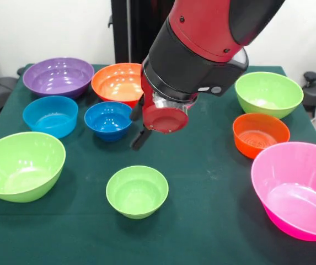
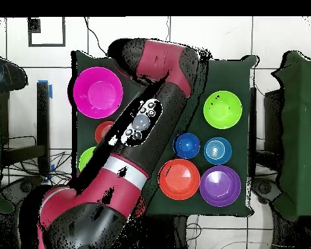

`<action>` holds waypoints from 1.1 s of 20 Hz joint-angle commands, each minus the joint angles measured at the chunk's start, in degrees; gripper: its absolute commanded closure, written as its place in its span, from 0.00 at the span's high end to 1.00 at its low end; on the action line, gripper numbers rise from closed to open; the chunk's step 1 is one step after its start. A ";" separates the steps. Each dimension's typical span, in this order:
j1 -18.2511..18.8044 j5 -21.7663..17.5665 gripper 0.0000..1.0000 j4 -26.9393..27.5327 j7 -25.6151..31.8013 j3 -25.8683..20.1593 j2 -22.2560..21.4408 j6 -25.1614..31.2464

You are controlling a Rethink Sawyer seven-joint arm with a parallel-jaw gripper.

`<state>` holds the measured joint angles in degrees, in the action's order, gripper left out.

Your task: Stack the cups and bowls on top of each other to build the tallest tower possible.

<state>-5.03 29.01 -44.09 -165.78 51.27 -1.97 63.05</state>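
Front view: red and black Sawyer arm (image 1: 202,38) comes down over the middle of the dark green table (image 1: 213,221). Gripper (image 1: 138,130) hangs below the red round wrist plate, just right of the small dark blue plastic bowl (image 1: 108,120). Only dark finger shapes show at the plate's left edge, spread apart, so it is released; nothing visibly in it.

Bowls all sit upright, singly, none stacked as far as this view shows:
- large purple plastic bowl (image 1: 59,77) far left
- large orange plastic bowl (image 1: 117,83) beside it, partly behind the wrist
- light blue plastic bowl (image 1: 50,116) in front of the purple one, dark blue one just to its right
- large lime green plastic bowl (image 1: 21,165) near left
- small lime green plastic bowl (image 1: 137,191) near centre, in front of the gripper, apart from it
- mid lime green plastic bowl (image 1: 268,94) far right
- small orange plastic bowl (image 1: 260,134) in front of it
- large pink plastic bowl (image 1: 296,189) near right, cut by the frame edge

Overhead view: arm (image 2: 138,130) lies diagonally across the table and covers the gripper. Pink bowl (image 2: 96,92), purple (image 2: 220,185), big orange (image 2: 179,178), both blues (image 2: 186,146) (image 2: 218,150) and one lime green (image 2: 222,109) are clear; two more, probably the small orange and a green, only peek out at the arm's left side.
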 commanded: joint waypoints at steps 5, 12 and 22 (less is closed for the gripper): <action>0.74 -10.69 1.00 -22.07 24.86 -22.06 -13.10 -26.86; 2.29 -16.10 1.00 -24.26 23.24 -25.50 -15.83 -28.23; 2.18 -16.36 1.00 -14.52 16.70 -23.89 -11.82 -19.18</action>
<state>-3.28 16.65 -60.68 -157.18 36.98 -15.73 36.39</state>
